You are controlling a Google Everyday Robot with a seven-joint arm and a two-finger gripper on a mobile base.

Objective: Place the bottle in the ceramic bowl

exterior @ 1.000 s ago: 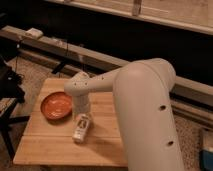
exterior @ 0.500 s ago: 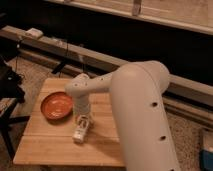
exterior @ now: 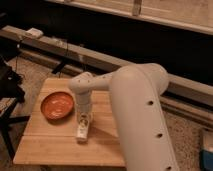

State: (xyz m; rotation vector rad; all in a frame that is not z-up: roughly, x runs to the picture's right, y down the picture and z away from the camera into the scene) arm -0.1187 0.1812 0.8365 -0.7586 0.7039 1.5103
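The orange-red ceramic bowl (exterior: 57, 105) sits empty on the left part of the small wooden table (exterior: 50, 145). The slim white bottle (exterior: 83, 127) lies on the table just right of the bowl, pointing toward the front edge. My gripper (exterior: 85, 118) comes straight down over the far end of the bottle, below the white arm's wrist (exterior: 82, 92). The big white arm (exterior: 140, 115) fills the right half of the view.
A dark chair or stand (exterior: 9, 85) is at the left of the table. A long low ledge (exterior: 90, 55) with cables runs behind it. A blue-white box (exterior: 206, 150) sits on the floor at right.
The wrist and gripper have lowered slightly over the bottle's far end. The bottle has swung slightly, its near end shifting right; the bowl has not moved.
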